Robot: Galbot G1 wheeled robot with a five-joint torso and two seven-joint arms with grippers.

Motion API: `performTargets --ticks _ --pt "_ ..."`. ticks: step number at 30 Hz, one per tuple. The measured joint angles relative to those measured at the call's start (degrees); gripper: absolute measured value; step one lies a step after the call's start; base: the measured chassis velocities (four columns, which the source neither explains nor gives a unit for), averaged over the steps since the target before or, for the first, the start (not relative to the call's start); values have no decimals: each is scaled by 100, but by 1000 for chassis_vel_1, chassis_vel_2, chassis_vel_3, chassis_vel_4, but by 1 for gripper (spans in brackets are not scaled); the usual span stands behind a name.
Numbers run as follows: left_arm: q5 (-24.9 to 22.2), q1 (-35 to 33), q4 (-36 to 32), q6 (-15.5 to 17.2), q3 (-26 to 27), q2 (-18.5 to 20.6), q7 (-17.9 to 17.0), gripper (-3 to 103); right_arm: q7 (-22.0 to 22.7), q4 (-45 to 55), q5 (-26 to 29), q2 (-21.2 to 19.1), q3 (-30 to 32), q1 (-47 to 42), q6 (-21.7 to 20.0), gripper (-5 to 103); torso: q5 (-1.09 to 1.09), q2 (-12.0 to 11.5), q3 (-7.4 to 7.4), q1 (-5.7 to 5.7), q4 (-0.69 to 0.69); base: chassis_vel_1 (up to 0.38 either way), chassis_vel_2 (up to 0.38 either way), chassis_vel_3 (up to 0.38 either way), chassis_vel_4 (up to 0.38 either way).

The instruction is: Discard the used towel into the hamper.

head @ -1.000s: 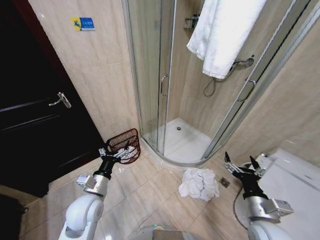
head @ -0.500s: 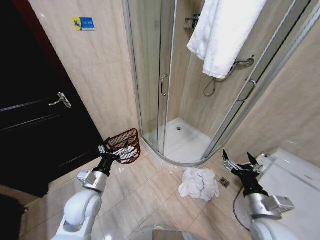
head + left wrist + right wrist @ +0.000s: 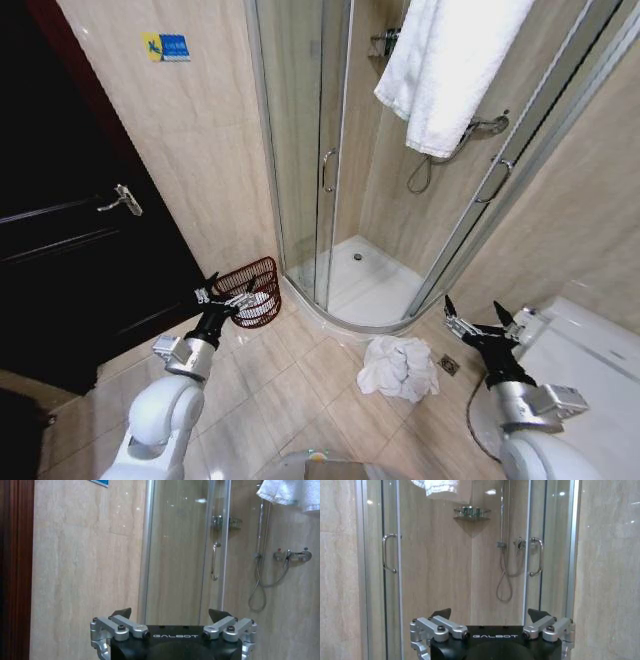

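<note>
Room: bathroom, tiled floor, shower stall at the far side.
Left gripper: fingers spread, empty, just near of the hamper.
Towel: crumpled on the floor, untouched, well right of the hamper.
Right gripper: spread wide, empty, right of the towel.
Progress: nothing picked up yet, basically all still to do.

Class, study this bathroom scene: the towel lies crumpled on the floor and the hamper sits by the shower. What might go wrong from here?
1. The crumpled towel lies loose on the tiles; the open right gripper might catch only a fold, so part may trail.
2. The hamper is small and stands beside the shower enclosure; a bulky towel could overhang or tip it.
3. The left gripper hovers well above the hamper's rim and could knock it if lowered.
</note>
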State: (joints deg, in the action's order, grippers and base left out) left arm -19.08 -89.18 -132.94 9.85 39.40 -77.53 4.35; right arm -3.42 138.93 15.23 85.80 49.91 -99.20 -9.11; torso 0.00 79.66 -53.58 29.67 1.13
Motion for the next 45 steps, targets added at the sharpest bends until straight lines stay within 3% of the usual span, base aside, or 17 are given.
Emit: performTargets --ticks 31,40,45 --pt "24 -115 -142 -25 -10 -50 15 100 24 -26 -68 -6 2 -48 38 100 0 0 0 -1 0 -72 79 73 -69" --pt "82 -290 -131 -110 -17 -129 37 100 167 52 -104 -6 -35 -16 16 100 0 0 0 0 0 0 0 0 0" --pt "187 -368 -89 -126 -43 -160 38 100 578 238 22 -275 -67 319 -351 100 0 0 0 0 -1 0 0 0 0"
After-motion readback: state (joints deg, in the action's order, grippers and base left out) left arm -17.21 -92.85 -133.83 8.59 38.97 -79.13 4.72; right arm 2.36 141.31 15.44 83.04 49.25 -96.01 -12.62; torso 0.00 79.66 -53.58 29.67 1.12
